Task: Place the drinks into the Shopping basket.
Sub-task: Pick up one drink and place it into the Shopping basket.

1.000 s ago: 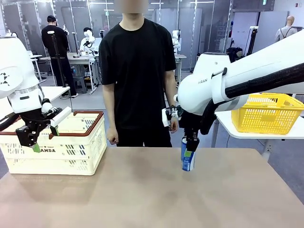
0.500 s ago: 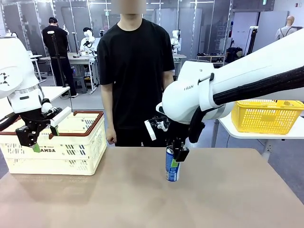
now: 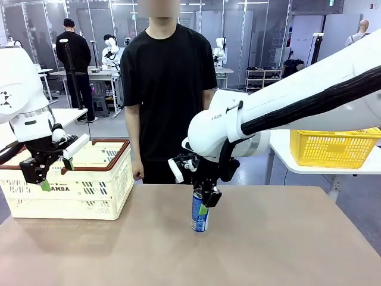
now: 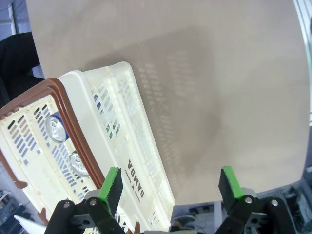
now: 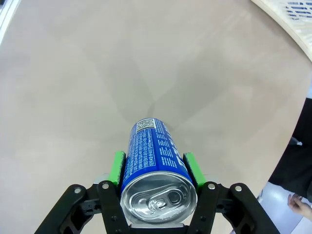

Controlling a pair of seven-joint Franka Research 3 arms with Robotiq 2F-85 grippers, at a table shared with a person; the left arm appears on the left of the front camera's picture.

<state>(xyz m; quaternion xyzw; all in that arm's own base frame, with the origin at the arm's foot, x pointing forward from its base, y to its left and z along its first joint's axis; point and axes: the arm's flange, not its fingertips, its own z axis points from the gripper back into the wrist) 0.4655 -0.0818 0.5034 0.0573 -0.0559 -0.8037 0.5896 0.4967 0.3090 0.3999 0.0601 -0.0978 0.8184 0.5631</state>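
Blue metal drink can, clamped in my right gripper, has travelled left over the table toward the cream-white slotted Shopping basket, where my left gripper waits wide open.

We see the basket on the table's left side, with two cans lying inside it. Our left gripper hangs at the basket's near wall, over its front edge. Right of the basket, near the table's middle, our right gripper holds a can upright above the tabletop. Behind the table stands a person, between basket and held can.
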